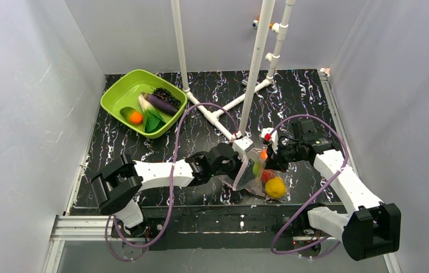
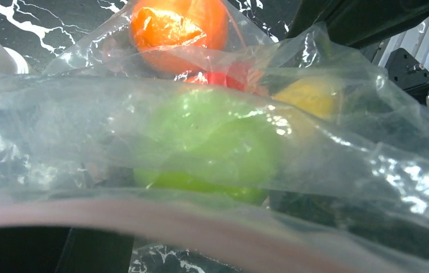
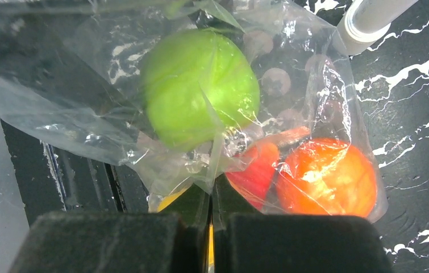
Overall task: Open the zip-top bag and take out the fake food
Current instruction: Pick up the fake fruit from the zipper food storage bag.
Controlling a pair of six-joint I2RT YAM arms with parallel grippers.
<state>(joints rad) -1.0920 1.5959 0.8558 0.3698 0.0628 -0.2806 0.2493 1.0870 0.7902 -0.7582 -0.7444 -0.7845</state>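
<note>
While right gripper point(image 3: 212, 219) clamps bag point(image 1: 255, 175) film as anchor, I put left gripper point(image 1: 241, 164) at zip point(image 2: 144, 224); can't tell its grip. Bag sits on near surface point(image 1: 303, 102) between arms, with apple point(image 3: 200, 85), orange point(image 3: 325, 176) and lemon point(image 1: 275, 187) inside.

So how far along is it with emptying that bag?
Partly done: eggplant and grapes lie in the green tray. In hand: the right gripper pinches the zip-top bag, left gripper at its mouth. Left: green apple, orange, lemon, red piece inside.
</note>
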